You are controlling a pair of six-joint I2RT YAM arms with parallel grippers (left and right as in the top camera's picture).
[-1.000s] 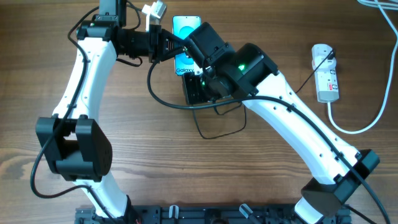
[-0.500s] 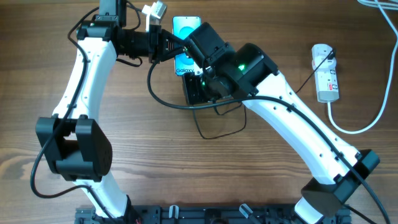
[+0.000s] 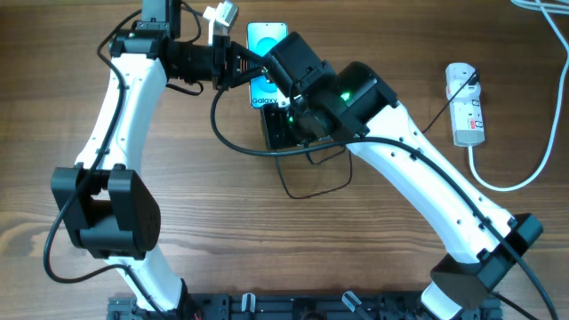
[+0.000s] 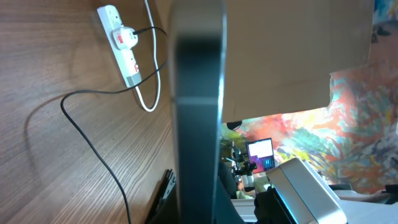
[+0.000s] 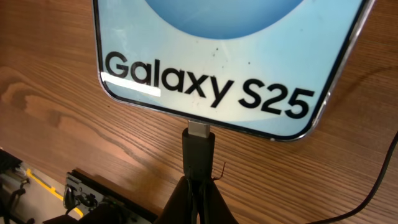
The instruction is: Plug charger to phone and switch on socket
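Note:
The phone (image 3: 265,37) is held up above the back centre of the table, its screen (image 5: 236,56) lit and reading "Galaxy S25". My left gripper (image 3: 238,68) is shut on its left side, and the left wrist view shows the phone's dark edge (image 4: 199,112) upright between the jaws. My right gripper (image 5: 198,182) is shut on the charger connector (image 5: 198,149), whose metal tip (image 5: 199,130) meets the port in the phone's short edge. The thin black charger cable (image 3: 311,182) loops across the table to a black plug (image 3: 471,82) seated in the white socket (image 3: 467,107) at the right.
A thick white cord (image 3: 533,169) curves from the socket off the table's right edge. The socket (image 4: 121,43) and its red switch also show far off in the left wrist view. The left white arm runs up the table's left side, the right one reaches over the middle, and a black rail (image 3: 267,307) runs along the front edge.

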